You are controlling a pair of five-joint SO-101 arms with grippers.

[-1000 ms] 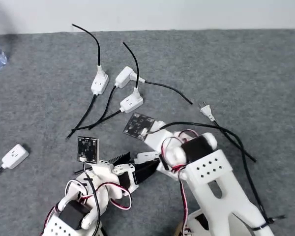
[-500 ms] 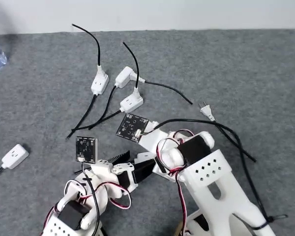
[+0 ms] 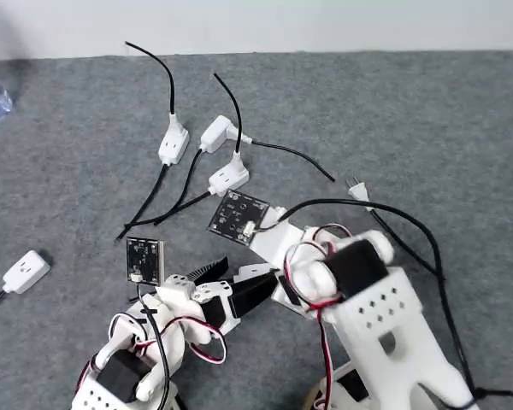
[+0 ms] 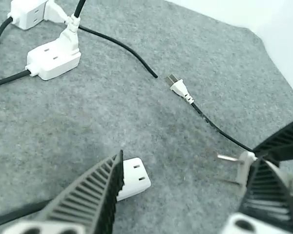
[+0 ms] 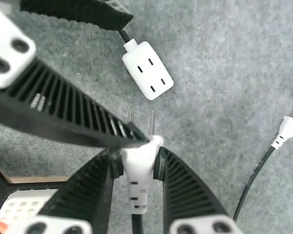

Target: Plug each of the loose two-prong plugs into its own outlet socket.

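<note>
On a grey worktop [image 3: 445,111], two white arms side by side at the near edge. Right tool [image 5: 138,155] clamped on a white two-prong plug [image 5: 138,190], both black ribbed fingers [image 5: 185,195] pressed against its body, bare prongs aimed at a loose white outlet socket [image 5: 149,70] lying flat just ahead, prong tips and socket face apart. Left tool [image 4: 185,165] spread wide and gripping nothing, one finger [image 4: 95,195] just beside that same socket, the other near the held plug, with plug and socket both between the two. Farther out, on the right arm's side, a second loose plug [image 4: 178,87] flat on the worktop, prongs pointing away from the arms, trailing a black cord [image 4: 217,130]. Beyond the arms in the high view, a cluster of three more white sockets on black cords: the nearest socket [image 3: 228,178] with a plug seated in it, a middle socket [image 3: 215,134] just behind it likewise plugged, a far-left socket [image 3: 173,141] just beside those two. Well apart from everything, at the left edge of the worktop, a lone socket [image 3: 24,271] with slots facing up.
</note>
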